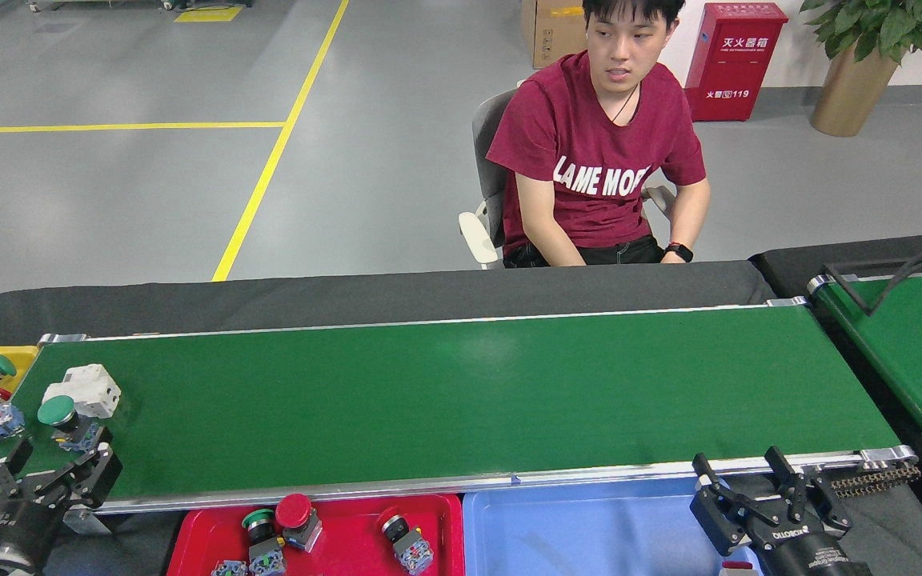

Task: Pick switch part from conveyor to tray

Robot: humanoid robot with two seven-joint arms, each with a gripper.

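The conveyor (461, 392) carries a white block (85, 389) and green-capped switch (65, 421).

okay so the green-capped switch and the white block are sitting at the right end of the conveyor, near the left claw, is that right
Not quite. The head view shows the green-capped switch and the white block at the left end of the conveyor, not the right. The rest holds: the left claw is right beside them.
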